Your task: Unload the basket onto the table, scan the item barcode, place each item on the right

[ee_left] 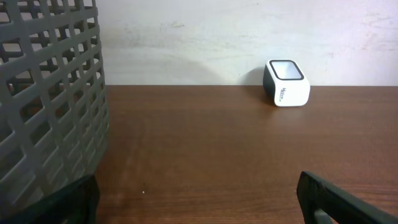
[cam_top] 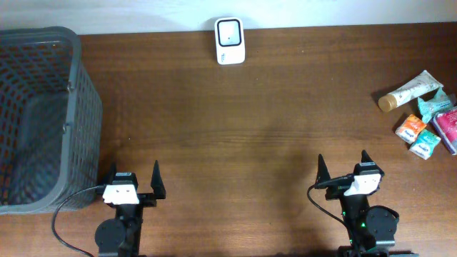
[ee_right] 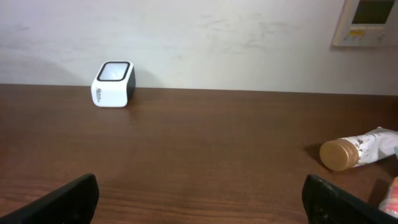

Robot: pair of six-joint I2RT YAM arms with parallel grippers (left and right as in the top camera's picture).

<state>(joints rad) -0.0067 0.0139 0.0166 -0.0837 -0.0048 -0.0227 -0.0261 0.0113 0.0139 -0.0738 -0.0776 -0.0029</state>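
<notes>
A white barcode scanner [cam_top: 230,41] with a dark window stands at the table's far edge, also visible as a white scanner [ee_left: 286,83] in the left wrist view and a white scanner [ee_right: 113,84] in the right wrist view. Several small items lie at the right: a tube with a tan cap [cam_top: 409,91], shown too as the tube [ee_right: 354,151], a teal packet [cam_top: 433,106], an orange packet [cam_top: 411,127], a pink pack [cam_top: 448,128]. My left gripper [cam_top: 134,175] sits open at the near left. Near the front right, my right gripper [cam_top: 343,165] stands open and empty.
A grey mesh basket [cam_top: 43,114] fills the left side of the table, seen as the basket wall [ee_left: 50,99] close to my left gripper. A wall panel [ee_right: 367,22] hangs at the upper right of the right wrist view.
</notes>
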